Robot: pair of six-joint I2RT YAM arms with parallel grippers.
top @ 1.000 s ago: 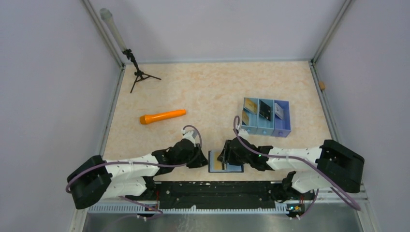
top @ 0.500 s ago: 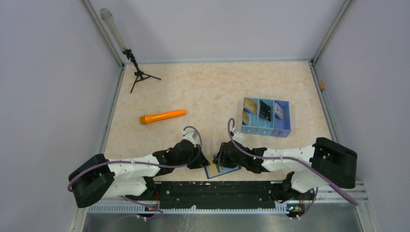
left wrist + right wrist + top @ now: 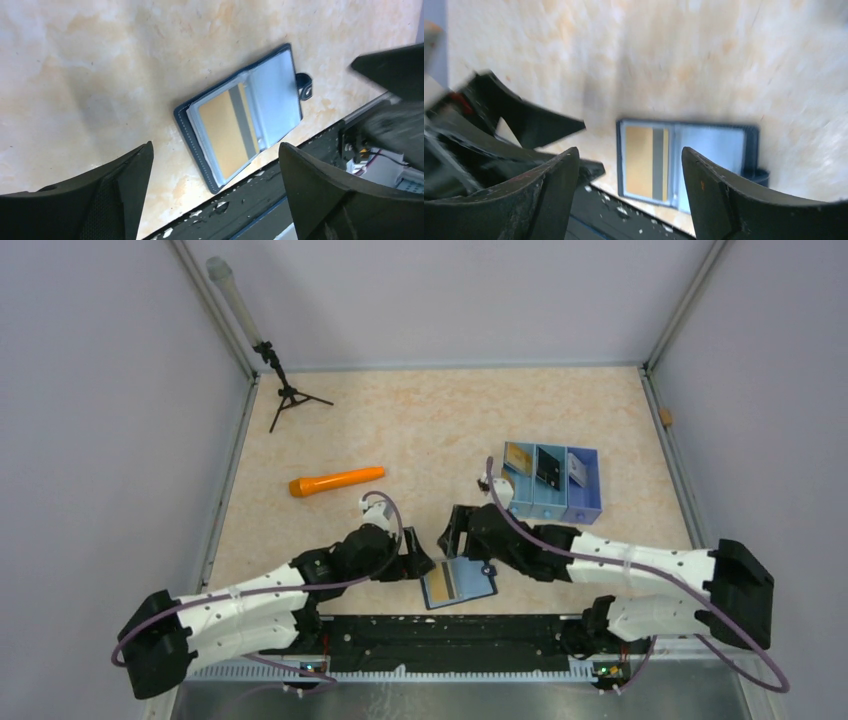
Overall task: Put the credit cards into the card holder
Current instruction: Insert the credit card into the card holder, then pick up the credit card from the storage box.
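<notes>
Our left gripper [image 3: 417, 563] and right gripper [image 3: 456, 531] have just sprung wide open and backed off, holding nothing. The wallet [image 3: 459, 583] lies open between them near the table [image 3: 450, 420] edge, with a gold card [image 3: 225, 132] now seated inside. More cards [image 3: 547, 466] wait in the tray [image 3: 598, 490].

Left arm [image 3: 250, 600] and right arm [image 3: 620, 555] lean inward, jaws spread wide.

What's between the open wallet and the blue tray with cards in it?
The right arm crosses that stretch above the table, between the card holder and the tray; the top view shows it.
</notes>
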